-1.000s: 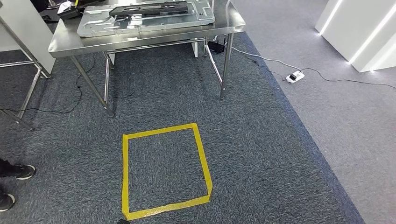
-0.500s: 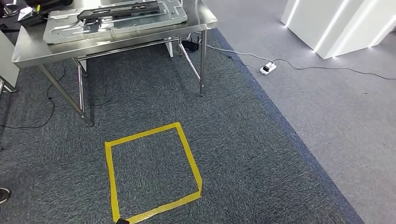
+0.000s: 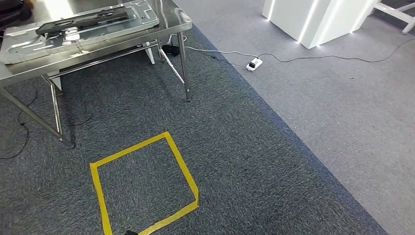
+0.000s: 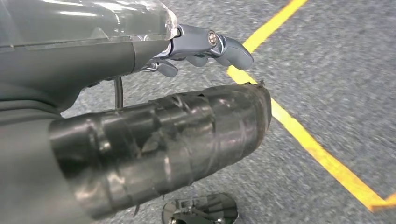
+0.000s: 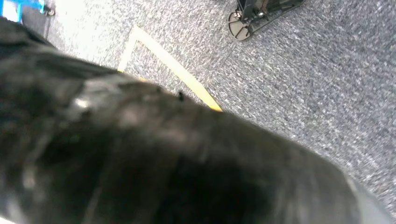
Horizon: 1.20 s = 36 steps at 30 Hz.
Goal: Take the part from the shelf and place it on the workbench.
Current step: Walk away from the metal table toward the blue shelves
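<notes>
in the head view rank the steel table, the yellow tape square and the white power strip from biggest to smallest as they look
1. Steel table, though cut off by the frame edge.
2. Yellow tape square, nearer the camera, so this ranking is unsure.
3. White power strip, clearly smallest.

The worktop [image 3: 171, 22] is polished, reflective steel carrying a bare sheet-metal panel [image 3: 78, 32] with a matt black part [image 3: 83, 18], above rough grey carpet [image 3: 254, 161] marked with smooth yellow tape [image 3: 181, 164]; the left hand [image 4: 187, 70] has glossy tape wrapping.
</notes>
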Tool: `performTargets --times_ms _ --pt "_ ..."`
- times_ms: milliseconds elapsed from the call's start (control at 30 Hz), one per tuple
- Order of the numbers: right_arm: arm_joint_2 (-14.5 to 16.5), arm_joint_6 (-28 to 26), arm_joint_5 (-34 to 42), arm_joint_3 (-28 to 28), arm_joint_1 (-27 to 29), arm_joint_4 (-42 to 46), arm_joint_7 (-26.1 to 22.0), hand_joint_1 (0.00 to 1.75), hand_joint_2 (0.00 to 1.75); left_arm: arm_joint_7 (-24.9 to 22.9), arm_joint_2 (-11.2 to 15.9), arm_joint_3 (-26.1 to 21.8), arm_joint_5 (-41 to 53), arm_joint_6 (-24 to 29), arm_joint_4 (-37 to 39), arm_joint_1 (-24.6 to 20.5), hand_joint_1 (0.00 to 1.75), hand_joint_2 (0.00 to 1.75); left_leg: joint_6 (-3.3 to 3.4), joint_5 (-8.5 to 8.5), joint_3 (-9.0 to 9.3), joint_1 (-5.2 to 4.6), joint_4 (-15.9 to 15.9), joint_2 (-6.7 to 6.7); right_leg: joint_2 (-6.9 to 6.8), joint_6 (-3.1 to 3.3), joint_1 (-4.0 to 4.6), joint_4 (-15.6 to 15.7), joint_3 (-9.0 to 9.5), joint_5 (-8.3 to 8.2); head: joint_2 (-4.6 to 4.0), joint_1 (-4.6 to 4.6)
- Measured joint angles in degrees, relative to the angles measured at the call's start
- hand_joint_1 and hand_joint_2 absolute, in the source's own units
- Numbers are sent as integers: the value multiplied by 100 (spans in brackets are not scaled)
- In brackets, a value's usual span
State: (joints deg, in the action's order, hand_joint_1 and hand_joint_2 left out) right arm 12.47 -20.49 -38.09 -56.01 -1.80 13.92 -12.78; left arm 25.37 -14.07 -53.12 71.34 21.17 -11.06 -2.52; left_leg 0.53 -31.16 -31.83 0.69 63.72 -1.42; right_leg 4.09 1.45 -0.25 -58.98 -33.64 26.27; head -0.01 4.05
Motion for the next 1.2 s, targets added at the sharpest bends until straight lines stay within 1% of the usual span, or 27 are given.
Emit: performTargets --times_ms 33,100,167,233,300,333,367,400,433,467,500,567,600,667,700,733,767,800,833,867,900,933,967,1000,1067,1133,1200 --pt "5 2 -15 1 -6 -2 6 0 0 2 2 -4 1 3 0 -2 0 0 25 113 133 -3 -314 -106 63 -18 4 -13 -13 -6 0 -1" --pt "15 4 -37 1 -9 -7 16 0 0 5 6 -13 2 10 0 -9 0 0 59 147 217 -22 -559 -217 161 -81 -7 -18 -51 -31 1 0" --pt "15 3 -42 2 7 -13 25 0 0 7 3 -16 2 12 -1 -14 0 0 103 192 236 -20 -614 -105 235 -151 -24 -8 -75 -57 1 0" --pt "15 3 -42 3 17 -19 32 0 0 9 -3 -20 2 17 -2 -17 0 0 172 255 271 7 -694 27 63 -192 -9 -199 -169 81 0 5" --pt "14 3 -43 4 6 -22 35 0 0 11 -5 -23 3 23 -1 -12 0 0 213 282 276 9 -726 166 -224 -225 -6 -820 -460 448 -1 9" --pt "14 4 -44 4 1 -23 35 0 0 11 -5 -24 3 24 -1 -4 0 0 219 279 270 5 -723 238 -293 -247 -19 -1195 -637 627 0 9" --pt "14 8 -44 5 -1 -25 36 0 0 10 -5 -26 2 24 0 3 0 0 220 273 266 1 -719 314 -331 -271 -38 -1502 -776 735 0 9" --pt "14 13 -42 5 0 -25 36 0 0 10 -5 -27 2 25 0 6 0 0 216 264 265 0 -715 387 -353 -293 -61 -1635 -826 743 1 9" --pt "14 17 -40 5 4 -26 38 0 0 9 -5 -27 2 25 0 4 0 0 206 251 270 2 -710 453 -376 -313 -87 -1550 -764 647 1 9" --pt "12 23 -37 4 8 -26 40 0 0 9 -5 -28 2 25 0 -1 0 0 186 234 281 6 -702 516 -419 -330 -112 -1262 -594 473 1 9" --pt "10 30 -34 4 10 -26 42 0 0 9 -4 -29 3 25 -1 -5 0 0 157 211 297 5 -688 568 -524 -339 -127 -850 -361 289 1 9" --pt "8 61 -24 4 -4 -26 50 0 0 11 -3 -32 1 25 -1 -9 0 0 81 147 309 -24 -642 668 -723 -304 -105 -205 -20 100 1 4" --pt "8 75 -18 4 -12 -26 52 0 0 13 -2 -34 -2 26 -1 -11 0 0 48 121 314 -42 -628 714 -771 -269 -88 -78 38 96 1 -1" --pt "7 91 -3 2 -13 -26 56 0 0 16 -1 -38 -10 27 -1 -23 0 0 -7 89 344 -39 -625 800 -680 -185 -66 -60 24 116 0 -13" --pt "7 93 2 0 -6 -26 58 0 0 17 -2 -40 -18 27 0 -33 0 0 -41 54 356 -20 -600 765 -626 -151 -61 -53 22 113 0 -13" --pt "7 94 6 -2 -1 -26 62 0 0 17 -3 -42 -25 28 0 -43 0 0 -69 -31 332 -1 -507 658 -573 -114 -59 -44 21 107 0 -13" --pt "7 95 6 -3 -1 -26 64 0 0 18 -4 -44 -31 28 0 -46 0 0 -90 -173 251 14 -305 518 -521 -77 -61 -35 21 98 1 -13" --pt "8 96 4 -3 -2 -26 67 0 0 18 -4 -45 -38 29 0 -42 0 0 -96 -363 103 22 20 358 -472 -48 -58 -32 20 96 1 -13" --pt "8 97 -1 -3 -5 -26 72 0 0 18 -4 -48 -43 29 0 -32 0 0 -88 -557 -90 21 423 260 -411 -24 -46 -33 18 97 0 -13" --pt "8 97 -11 -2 -7 -26 79 0 0 16 -4 -51 -46 29 0 -17 0 0 -77 -689 -278 19 800 220 -340 -8 -31 -35 18 99 0 -13" --pt "8 97 -25 -2 -6 -26 92 0 0 13 -4 -56 -48 29 0 -2 0 0 -60 -716 -408 17 1033 203 -257 1 -17 -38 23 100 -1 -13" --pt "8 97 -40 -1 -3 -26 109 0 0 8 -5 -59 -49 29 0 8 0 0 -38 -620 -444 14 1048 193 -171 4 -6 -41 33 102 -2 -13" --pt "8 97 -52 -1 -1 -26 128 0 0 1 -5 -62 -49 29 0 12 0 0 -10 -416 -371 11 825 169 -85 4 2 -43 47 104 -2 -13" --pt "9 97 -62 -1 -1 -26 146 0 0 -6 -4 -64 -49 30 0 13 0 0 23 -162 -223 7 441 104 -3 3 5 -44 63 105 -1 -13" --pt "16 98 -80 -1 -6 -28 168 0 0 -21 -1 -76 -46 30 0 19 0 0 71 152 44 -3 -257 -137 134 -17 11 -57 64 106 -1 -12" --pt "23 99 -104 -1 1 -31 178 0 0 -32 2 -96 -40 30 0 14 0 0 87 188 119 -25 -484 -256 243 -75 -10 -56 25 88 0 -13" --pt "28 100 -133 0 36 -34 196 0 0 -42 -4 -106 -32 29 0 1 0 0 122 227 142 -30 -537 -163 340 -153 -35 -27 0 58 1 -14"
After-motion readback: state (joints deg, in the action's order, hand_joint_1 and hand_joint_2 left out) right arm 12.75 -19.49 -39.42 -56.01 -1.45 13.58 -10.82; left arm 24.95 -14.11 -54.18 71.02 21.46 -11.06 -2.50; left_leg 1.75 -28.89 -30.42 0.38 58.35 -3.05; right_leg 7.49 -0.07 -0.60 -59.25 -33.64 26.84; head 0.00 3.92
